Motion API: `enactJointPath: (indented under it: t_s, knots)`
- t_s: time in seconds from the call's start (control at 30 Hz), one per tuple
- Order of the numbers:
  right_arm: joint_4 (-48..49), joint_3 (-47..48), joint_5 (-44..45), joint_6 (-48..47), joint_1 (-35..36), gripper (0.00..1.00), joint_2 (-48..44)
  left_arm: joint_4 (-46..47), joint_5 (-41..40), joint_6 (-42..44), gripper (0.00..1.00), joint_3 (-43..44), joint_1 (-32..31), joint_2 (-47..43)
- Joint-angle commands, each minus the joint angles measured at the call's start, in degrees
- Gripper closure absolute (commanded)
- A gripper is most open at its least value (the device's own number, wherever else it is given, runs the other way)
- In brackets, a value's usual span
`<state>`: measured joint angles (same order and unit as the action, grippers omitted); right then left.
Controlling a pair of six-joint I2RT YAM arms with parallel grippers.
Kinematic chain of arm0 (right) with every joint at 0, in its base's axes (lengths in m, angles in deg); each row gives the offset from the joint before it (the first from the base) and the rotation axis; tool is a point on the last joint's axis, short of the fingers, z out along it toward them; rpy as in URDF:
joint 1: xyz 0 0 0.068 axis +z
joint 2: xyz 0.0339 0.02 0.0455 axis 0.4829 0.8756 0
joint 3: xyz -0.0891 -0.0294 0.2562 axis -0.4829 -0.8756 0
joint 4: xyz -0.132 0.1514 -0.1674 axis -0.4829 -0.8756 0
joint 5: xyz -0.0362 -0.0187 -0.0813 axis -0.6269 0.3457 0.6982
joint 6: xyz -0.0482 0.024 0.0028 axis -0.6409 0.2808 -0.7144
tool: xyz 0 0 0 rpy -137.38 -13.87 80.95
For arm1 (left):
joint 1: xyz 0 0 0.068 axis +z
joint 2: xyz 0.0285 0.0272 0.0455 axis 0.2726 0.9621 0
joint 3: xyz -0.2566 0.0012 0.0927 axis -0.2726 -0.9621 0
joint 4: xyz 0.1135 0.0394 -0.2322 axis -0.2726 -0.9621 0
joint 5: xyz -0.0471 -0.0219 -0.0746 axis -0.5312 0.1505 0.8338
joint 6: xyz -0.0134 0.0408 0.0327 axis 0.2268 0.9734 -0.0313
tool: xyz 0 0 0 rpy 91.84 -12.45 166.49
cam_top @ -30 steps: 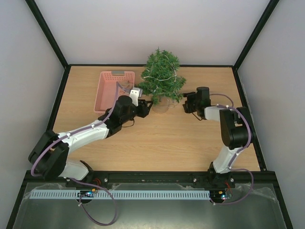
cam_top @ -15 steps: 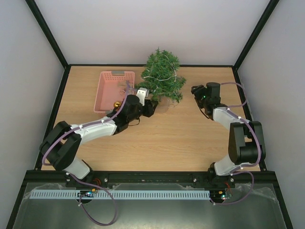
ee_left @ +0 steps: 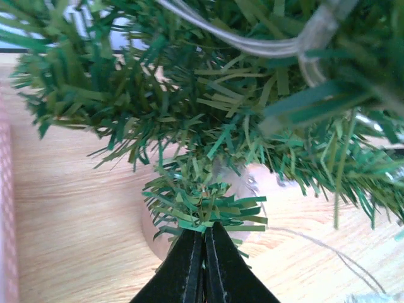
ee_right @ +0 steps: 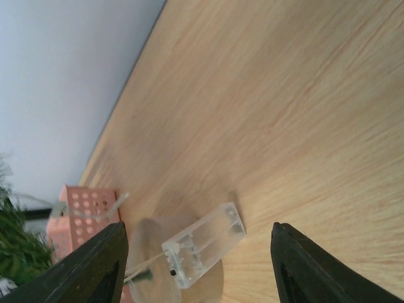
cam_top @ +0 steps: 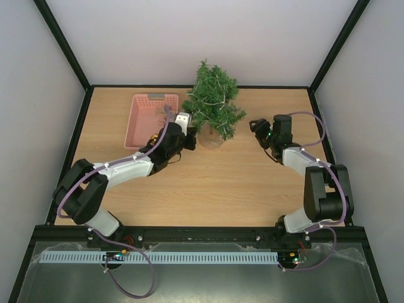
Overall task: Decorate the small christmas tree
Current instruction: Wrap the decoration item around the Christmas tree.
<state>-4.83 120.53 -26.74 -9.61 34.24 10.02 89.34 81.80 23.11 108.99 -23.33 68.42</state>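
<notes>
The small christmas tree [cam_top: 213, 101] stands upright on its round pale base [cam_top: 211, 139] at the back middle of the table. A thin pale string runs through its dark green branches. My left gripper [cam_top: 189, 140] is at the tree's lower left. In the left wrist view it [ee_left: 204, 228] is shut, its tips pressed against the needle tuft of a low branch [ee_left: 201, 203]. My right gripper [cam_top: 257, 129] hangs open to the right of the tree. In the right wrist view it [ee_right: 197, 237] frames a clear plastic battery box [ee_right: 203, 245] lying by the base, with nothing between its fingers.
A pink perforated basket [cam_top: 151, 117] sits left of the tree, close behind my left arm. A small gold ball [cam_top: 153, 136] shows at its near edge. Black frame rails run along the table's back and sides.
The tree leaned to the right and now stands upright. My left gripper has shut and drawn back slightly to the left, its tips at the tree's low branch. The right gripper drew slightly nearer the tree.
</notes>
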Motion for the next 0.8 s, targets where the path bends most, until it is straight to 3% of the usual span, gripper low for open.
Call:
enactJointPath:
  t_s: [0.0,0.23,0.4,0.47,0.57,0.77]
  knots:
    - [4.1,-1.4,-4.8,-4.0,0.8,0.41,1.1,0.4,-1.6,2.3,0.98,2.5,1.9,0.2]
    - [-3.5,1.6,-1.3,-16.8,1.4,0.42,2.2,-0.5,-0.4,3.7,0.98,4.8,4.8,1.9]
    - [-4.0,0.8,-2.2,-22.1,6.3,0.45,2.3,0.8,1.0,4.5,0.98,6.4,5.9,4.1]
    - [-2.1,-0.7,-1.0,-23.6,8.0,0.45,0.9,0.7,1.1,4.8,0.97,7.5,6.4,5.3]
    - [7.2,-6.6,-3.5,-18.5,8.2,0.49,-2.3,0.4,1.6,4.6,0.98,8.8,7.5,7.0]
    - [10.1,-11.1,-0.4,-22.2,8.3,0.51,-8.9,0.6,3.4,4.2,0.98,10.7,8.8,8.9]
